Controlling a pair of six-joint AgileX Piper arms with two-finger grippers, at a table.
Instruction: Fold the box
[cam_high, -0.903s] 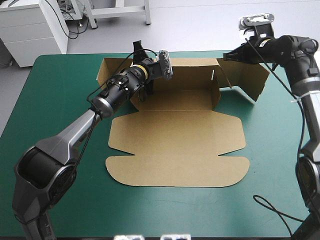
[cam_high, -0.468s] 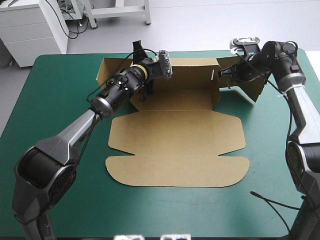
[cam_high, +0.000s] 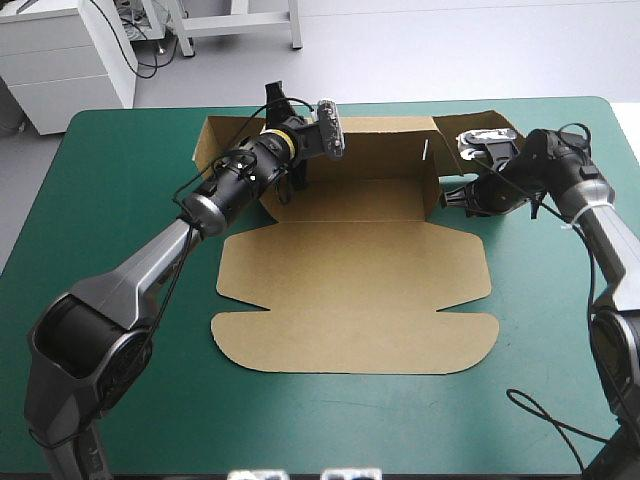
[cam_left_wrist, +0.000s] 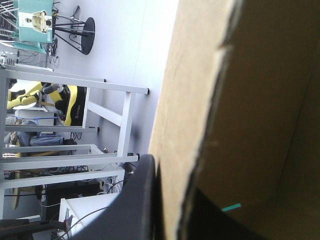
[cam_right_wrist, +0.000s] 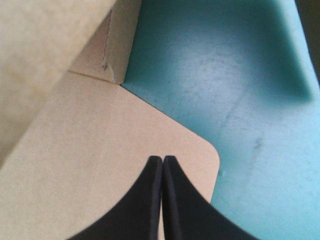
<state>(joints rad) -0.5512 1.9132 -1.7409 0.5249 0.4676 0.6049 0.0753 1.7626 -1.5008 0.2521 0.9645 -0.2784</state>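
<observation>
Brown matte box (cam_high: 350, 280), wall (cam_left_wrist: 200, 100) pinched in left claw (cam_left_wrist: 170, 200); right claw (cam_right_wrist: 162, 161) closed above rounded flap (cam_right_wrist: 115, 170)

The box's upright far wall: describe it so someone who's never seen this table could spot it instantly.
On the teal-green table lies a brown box, mostly a flat sheet. Along its far edge one long panel stands upright: the far wall, with the left tool clamped on it toward its left end. Unlike it, the wide panels nearer the robot lie flat.

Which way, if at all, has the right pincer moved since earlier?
Yes. The right pincer has moved nearer and lower, from the table's far edge down to the box's right end.
</observation>
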